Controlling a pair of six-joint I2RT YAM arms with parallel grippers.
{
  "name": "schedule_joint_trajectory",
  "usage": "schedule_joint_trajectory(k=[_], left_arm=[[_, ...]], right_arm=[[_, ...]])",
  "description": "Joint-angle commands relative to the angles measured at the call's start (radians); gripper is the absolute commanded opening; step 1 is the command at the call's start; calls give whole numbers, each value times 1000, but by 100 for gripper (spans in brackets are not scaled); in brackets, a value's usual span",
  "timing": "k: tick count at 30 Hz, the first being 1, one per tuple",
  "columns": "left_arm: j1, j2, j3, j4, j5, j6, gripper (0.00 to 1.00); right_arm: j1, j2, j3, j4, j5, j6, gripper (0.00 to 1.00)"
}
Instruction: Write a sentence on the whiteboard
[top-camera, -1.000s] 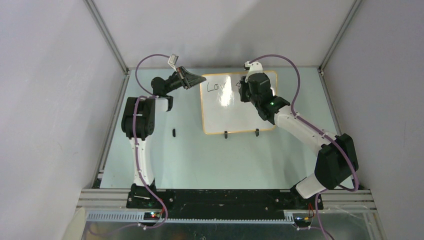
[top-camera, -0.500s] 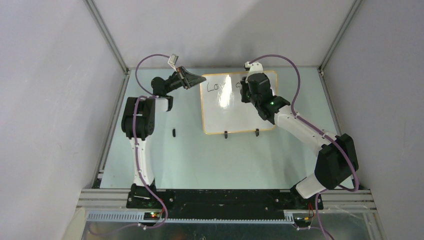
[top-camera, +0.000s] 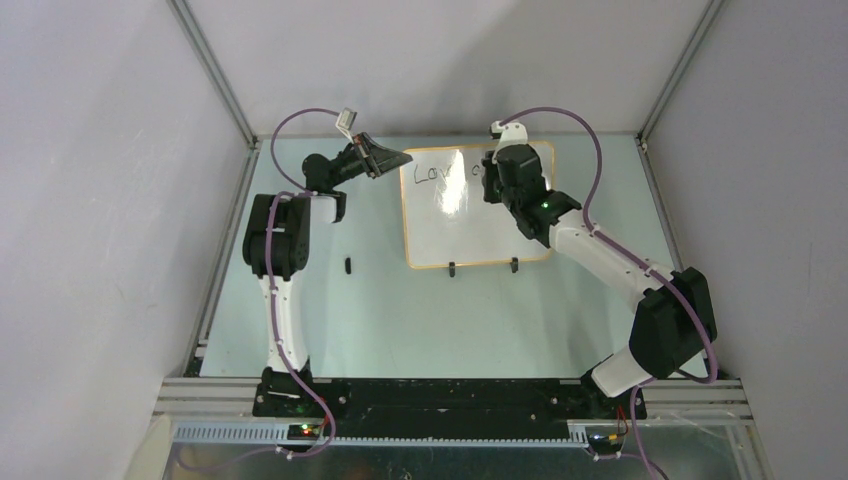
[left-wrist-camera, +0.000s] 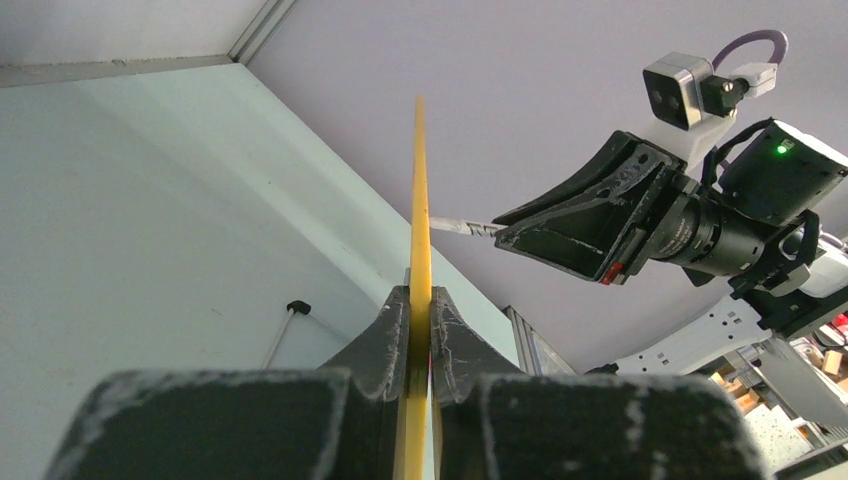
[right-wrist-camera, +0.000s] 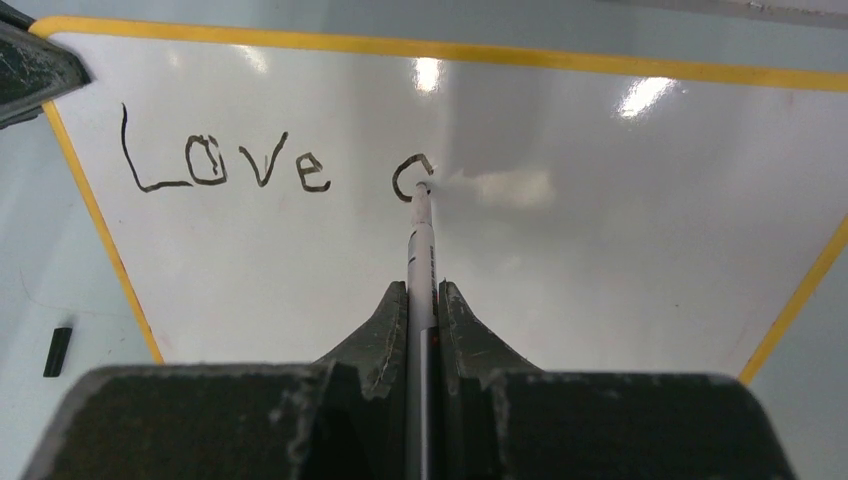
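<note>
The desk (top-camera: 400, 320) is a pale blue-green matte sheet. Grey panels (top-camera: 100, 200) close it in at the left, right and far sides, and a metal rail (top-camera: 205, 395) runs along its near edge. 2 things rest on it. The whiteboard (top-camera: 470, 225) sits in the far middle, its 2 black feet (top-camera: 452, 268) at its near edge. A small black piece (top-camera: 347, 265), short and narrow, lies left of the board's near-left corner, apart from it.

Left claw (top-camera: 403, 159) on whiteboard (top-camera: 470, 235) far-left corner, right claw (right-wrist-camera: 422, 292) and marker (right-wrist-camera: 420, 230) over top middle, lower board open
</note>
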Motion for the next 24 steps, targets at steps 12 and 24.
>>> schedule_joint_trajectory(k=[12,24], left_arm=[[-3,-42,7,41,9,9,0],[-4,-42,8,41,7,9,0]], right_arm=[[-9,9,70,10,39,-19,0],[-1,9,61,-25,37,-12,0]])
